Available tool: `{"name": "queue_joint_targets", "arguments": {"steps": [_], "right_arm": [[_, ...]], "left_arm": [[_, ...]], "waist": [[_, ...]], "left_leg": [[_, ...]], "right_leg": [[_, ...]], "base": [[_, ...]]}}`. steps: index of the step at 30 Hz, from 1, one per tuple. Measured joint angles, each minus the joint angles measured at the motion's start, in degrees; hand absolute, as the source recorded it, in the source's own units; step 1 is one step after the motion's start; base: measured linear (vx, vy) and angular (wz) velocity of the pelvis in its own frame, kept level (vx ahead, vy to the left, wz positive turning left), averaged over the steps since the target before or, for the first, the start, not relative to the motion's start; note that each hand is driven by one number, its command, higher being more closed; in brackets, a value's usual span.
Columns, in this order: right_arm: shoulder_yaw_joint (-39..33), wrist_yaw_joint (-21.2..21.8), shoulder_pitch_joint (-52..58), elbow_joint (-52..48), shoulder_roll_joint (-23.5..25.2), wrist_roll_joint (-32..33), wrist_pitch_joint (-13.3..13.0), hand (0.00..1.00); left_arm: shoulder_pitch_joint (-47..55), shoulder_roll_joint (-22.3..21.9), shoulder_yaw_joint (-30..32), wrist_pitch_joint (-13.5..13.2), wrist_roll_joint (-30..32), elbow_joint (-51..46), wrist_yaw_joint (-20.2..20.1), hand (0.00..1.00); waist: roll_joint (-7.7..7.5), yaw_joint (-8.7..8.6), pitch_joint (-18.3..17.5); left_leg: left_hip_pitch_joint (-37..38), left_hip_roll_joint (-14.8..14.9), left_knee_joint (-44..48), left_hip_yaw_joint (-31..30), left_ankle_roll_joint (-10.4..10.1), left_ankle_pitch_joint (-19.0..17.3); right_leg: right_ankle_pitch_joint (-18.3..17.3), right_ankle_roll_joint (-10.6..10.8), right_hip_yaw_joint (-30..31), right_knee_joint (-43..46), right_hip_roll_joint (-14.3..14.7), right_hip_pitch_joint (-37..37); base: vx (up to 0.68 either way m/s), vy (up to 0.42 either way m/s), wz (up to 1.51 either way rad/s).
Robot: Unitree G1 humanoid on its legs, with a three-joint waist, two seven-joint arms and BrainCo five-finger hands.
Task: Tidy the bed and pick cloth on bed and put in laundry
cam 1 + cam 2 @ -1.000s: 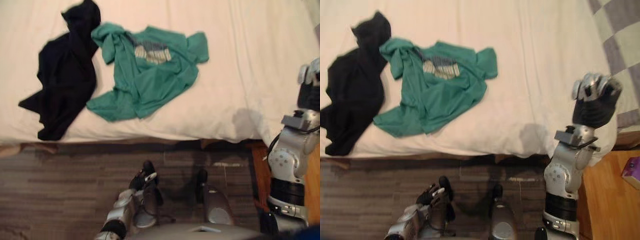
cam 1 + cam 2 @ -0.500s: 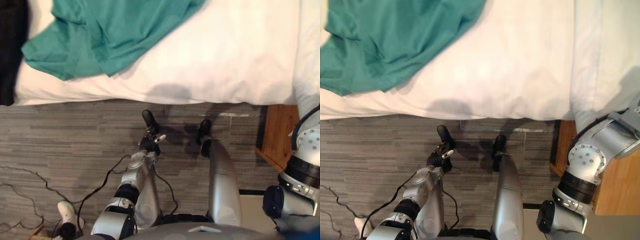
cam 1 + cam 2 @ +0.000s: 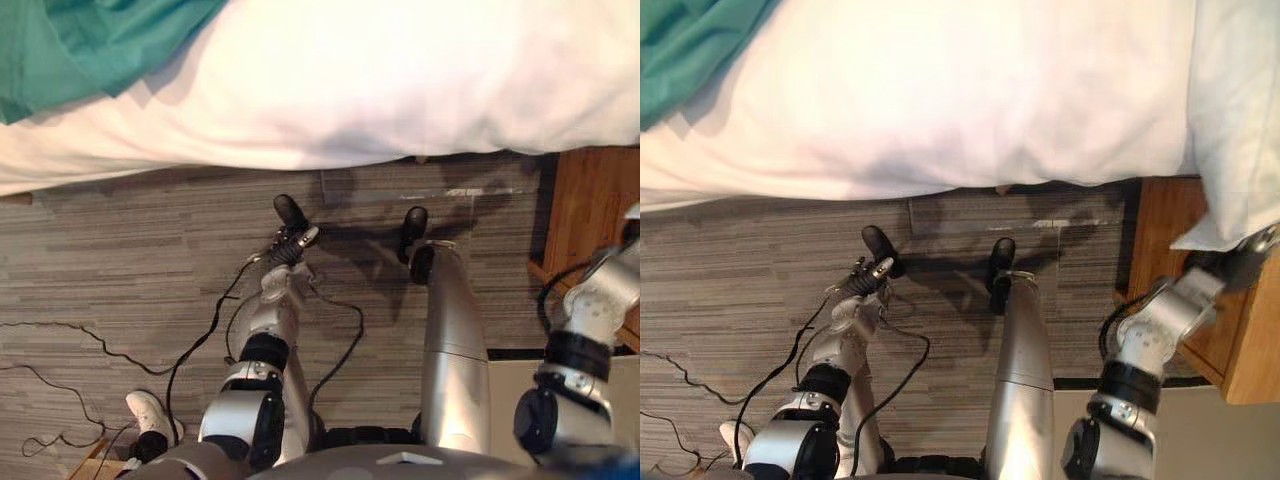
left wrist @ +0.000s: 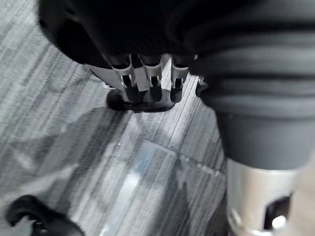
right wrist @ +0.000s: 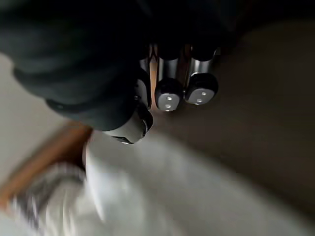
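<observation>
Teal cloth [image 3: 90,45] lies on the bed [image 3: 400,90] at its near left edge. Most of it is cut off, so its long axis cannot be read. It sits ahead and to the left of the left hand [image 3: 288,243], the nearer one, which hangs low over the grey floor [image 3: 120,270], fingers [image 4: 150,86] slack, grasping nothing. The right hand [image 5: 167,96] is well apart, by the wooden stand [image 3: 1170,230] at the bed's right corner, clenched on the corner of the white sheet. A forward-left reach looks needed.

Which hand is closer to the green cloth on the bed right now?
Left. The left hand hangs over the floor, short of the green cloth; the right hand is by the wooden nightstand.
</observation>
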Motion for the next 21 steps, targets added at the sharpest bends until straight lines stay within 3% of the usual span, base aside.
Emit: {"name": "queue_joint_targets", "arguments": {"steps": [1, 3, 5, 7, 8, 10, 11, 13, 16, 21], "right_arm": [[0.03, 1.16, 1.00, 1.87, 0.00, -0.55, 0.02, 0.00], [0.02, 1.72, 1.91, 4.56, 0.25, -2.79, 0.05, 0.00], [0.00, 1.50, 4.90, 7.42, 1.48, -10.43, 0.08, 0.00], [2.97, -0.16, 10.48, 11.72, 2.18, -27.68, 0.65, 0.00], [3.65, -0.79, 11.84, 12.67, 2.17, -32.77, 0.78, 0.00], [7.50, -3.07, 17.85, 17.48, 2.35, -51.07, 1.29, 0.00], [8.51, -3.58, 19.45, 19.76, 2.79, -56.21, 1.45, 0.00], [9.76, -3.59, 22.59, 22.98, 4.38, -61.64, 1.51, 0.00], [11.66, -1.15, 26.06, 26.81, 7.66, -62.67, 2.25, 0.00], [11.61, 0.95, 29.55, 30.90, 10.00, -63.74, 3.83, 0.00]], "left_arm": [[0.00, 0.01, 1.31, -0.14, -0.50, 0.04, 0.00, 0.00], [0.05, 0.02, 2.91, -0.27, -0.66, 0.27, -0.14, 0.00], [0.56, 0.23, 4.82, -0.51, -0.63, 1.71, -0.10, 0.00], [3.98, 2.07, 4.63, -1.20, -0.42, 2.21, -1.53, 0.00], [4.97, 2.47, 4.45, -1.40, -0.32, 2.19, -2.35, 0.00], [10.08, 3.72, 1.95, -3.39, 1.92, 2.27, -6.39, 0.00], [11.96, 3.83, 0.87, -4.37, 2.07, 2.60, -8.06, 0.00], [15.54, 3.70, -1.03, -5.80, 1.85, 3.56, -11.30, 0.00], [20.88, 3.09, -4.19, -9.19, 2.33, 5.58, -17.39, 0.00], [27.05, 2.72, -6.24, -10.55, 3.59, 8.13, -23.58, 0.00]], "waist": [[-0.02, -0.31, 0.01], [-0.21, -0.73, 0.12], [-0.32, -0.77, 0.15], [-0.82, -0.93, -0.06], [-0.89, -0.99, -0.11], [-1.62, -0.97, -1.56], [-2.16, -0.98, -2.77], [-2.80, -0.92, -6.04], [-4.97, -0.68, -10.92], [-5.08, -0.97, -18.44]], "left_leg": [[0.83, 0.05, -0.02, 0.19, 0.06, 0.02], [2.88, 0.09, -0.22, 0.45, 0.11, -0.03], [7.68, 0.07, -1.43, 1.11, -0.15, -0.22], [17.27, -0.38, -7.05, 4.26, -1.01, 0.29], [19.68, -0.56, -8.58, 5.23, -1.13, 0.69], [29.34, -1.92, -15.54, 8.27, -1.62, 1.96], [32.13, -2.39, -17.57, 9.27, -1.65, 2.35], [36.92, -2.78, -20.97, 10.43, -2.00, 3.60], [46.20, -4.99, -26.80, 12.14, -2.51, 4.25], [56.02, -10.15, -35.66, 13.55, -4.46, 5.67]], "right_leg": [[0.07, -0.10, 0.32, 0.00, 0.19, 0.60], [-0.02, -0.09, 0.48, -0.17, 0.31, 2.48], [-0.36, -0.19, 0.50, -1.14, 0.45, 6.86], [0.06, 0.56, 0.30, -5.66, 0.54, 15.13], [0.21, 0.73, 0.18, -6.80, 0.52, 17.15], [0.69, 1.53, -1.11, -12.34, 0.01, 26.30], [0.78, 1.71, -1.78, -14.18, -0.24, 29.13], [0.95, 2.21, -3.49, -17.90, -0.37, 34.87], [2.04, 4.04, -5.48, -25.70, -0.80, 45.82], [6.40, 6.46, -6.80, -37.70, -2.40, 57.38]], "base": [[-0.02, -0.054, -0.12], [-0.01, -0.058, -0.11], [0.01, -0.076, -0.13], [0.05, -0.079, -0.14], [0.09, -0.055, -0.06], [0.14, -0.013, 0.10], [0.17, 0.011, 0.16], [0.25, 0.012, 0.23], [0.29, 0.049, 0.12], [0.27, 0.114, 0.01]]}}
